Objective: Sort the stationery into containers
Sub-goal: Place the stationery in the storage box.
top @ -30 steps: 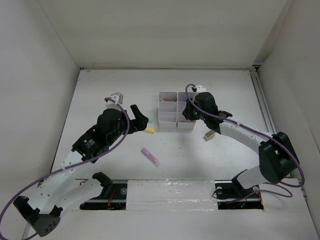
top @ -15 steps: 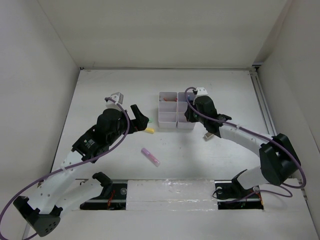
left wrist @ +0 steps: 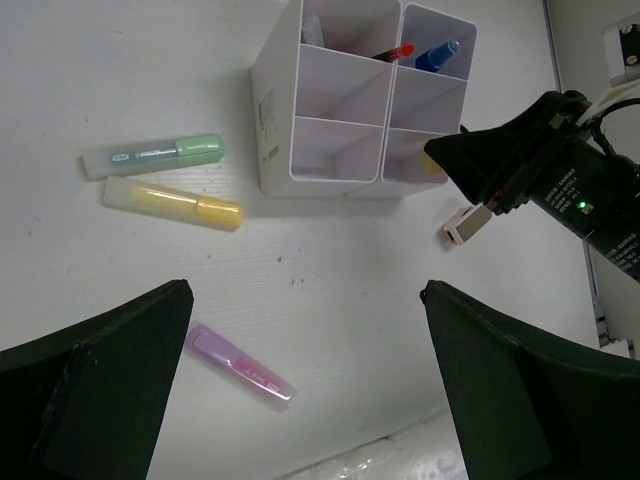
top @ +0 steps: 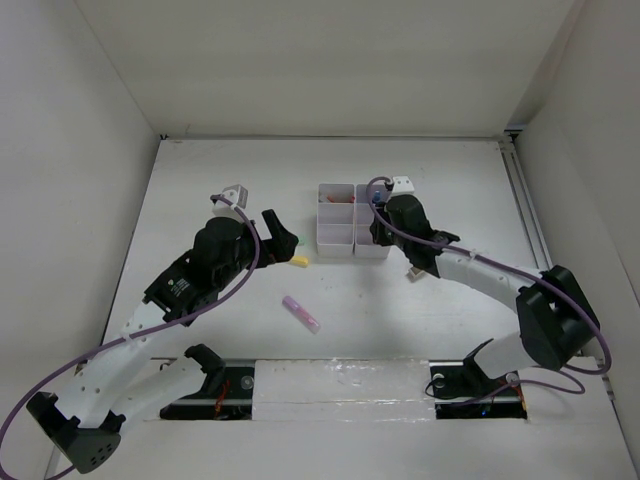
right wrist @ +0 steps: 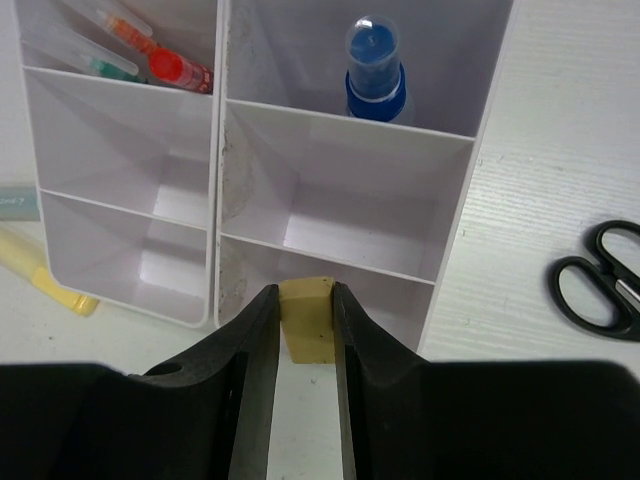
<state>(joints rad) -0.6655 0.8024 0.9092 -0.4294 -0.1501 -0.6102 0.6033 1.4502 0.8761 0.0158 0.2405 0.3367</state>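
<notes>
Your right gripper (right wrist: 306, 330) pinches the beige eraser (right wrist: 306, 318) at the near rim of the white tray (right wrist: 340, 115), right-hand column; your left gripper (left wrist: 305, 295) hangs wide open over the table (left wrist: 350, 260); green highlighter (left wrist: 153, 156), yellow highlighter (left wrist: 172, 203) and pink highlighter (left wrist: 243, 366) lie loose below it.

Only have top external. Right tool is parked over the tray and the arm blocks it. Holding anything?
Observer: Yes. In the right wrist view the right tool is shut on a beige eraser, at the near edge of the tray, by its near right cell.
Operator: Is that cell free?
Observer: It looks empty; so does the middle right one.
Operator: What's the blue in the far right cell?
Observer: A blue-capped item, standing upright, cap up.
Operator: Can't find the scissors.
Observer: The black scissors lie just right of the tray, under the right arm from your angle.
</notes>
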